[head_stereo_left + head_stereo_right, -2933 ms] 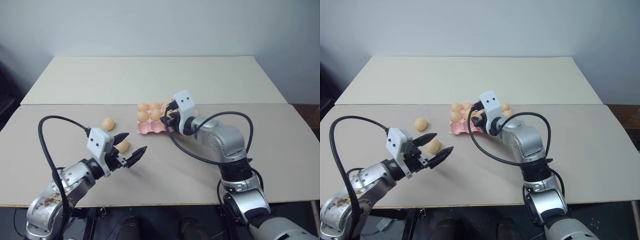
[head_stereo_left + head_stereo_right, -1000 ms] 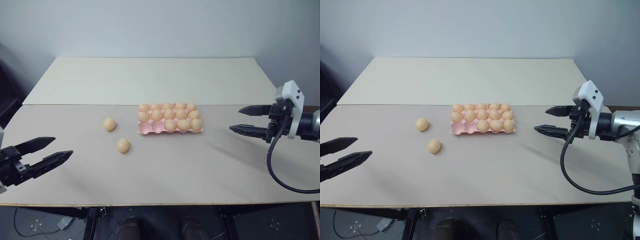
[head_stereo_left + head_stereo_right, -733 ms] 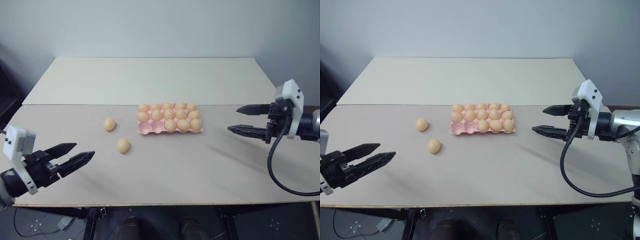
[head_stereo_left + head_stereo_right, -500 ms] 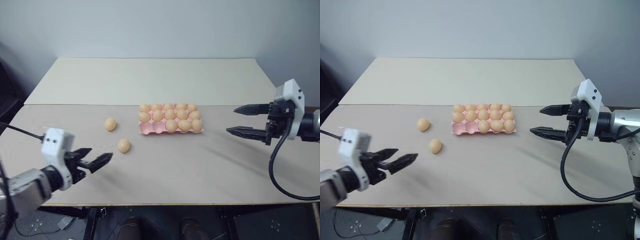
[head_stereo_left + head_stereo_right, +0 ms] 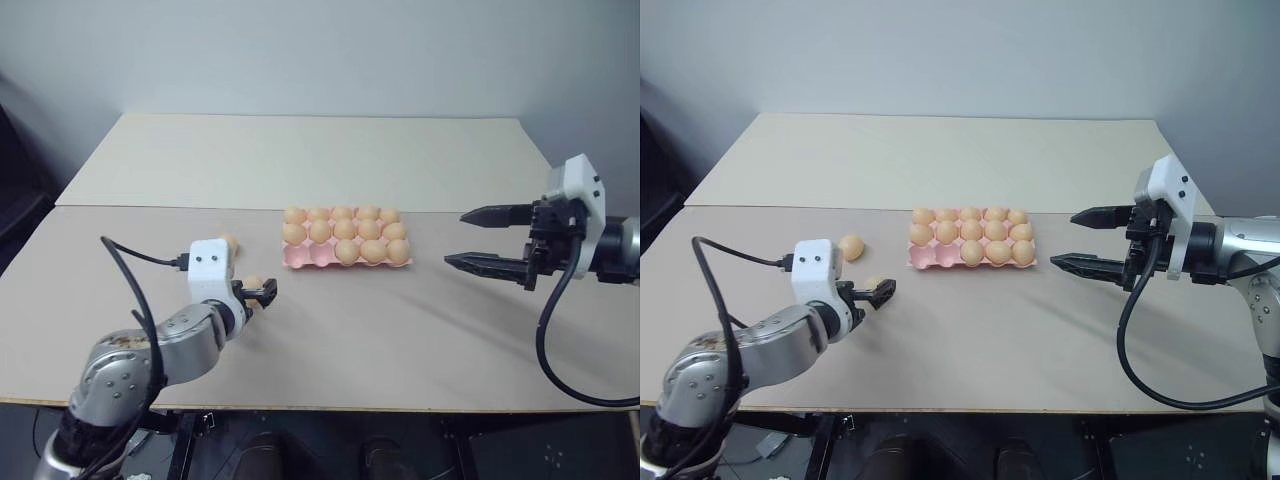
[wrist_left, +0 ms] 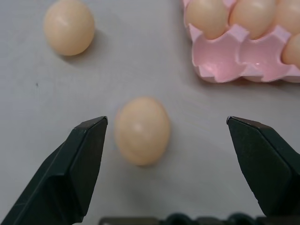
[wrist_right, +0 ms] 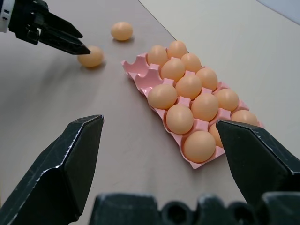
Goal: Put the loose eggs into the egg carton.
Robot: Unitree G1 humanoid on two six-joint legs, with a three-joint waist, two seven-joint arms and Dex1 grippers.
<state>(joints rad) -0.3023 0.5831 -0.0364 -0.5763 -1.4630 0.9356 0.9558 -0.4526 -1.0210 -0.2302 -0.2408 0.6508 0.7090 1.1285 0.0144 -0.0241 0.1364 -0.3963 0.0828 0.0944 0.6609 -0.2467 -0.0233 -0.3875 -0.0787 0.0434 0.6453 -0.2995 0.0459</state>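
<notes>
The left hand (image 6: 164, 140) has swung in, straddling a loose egg (image 6: 142, 130).

Near egg (image 5: 254, 283) half behind left pincer (image 5: 262, 292)

Eggs (image 6: 142, 130) pale orange-tan; egg carton (image 6: 234, 56) pink; table (image 5: 400, 330) beige

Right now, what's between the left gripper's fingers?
One loose egg lies on the table between the open fingers of the left gripper, nearer one finger, untouched. The left wrist view shows it.
</notes>
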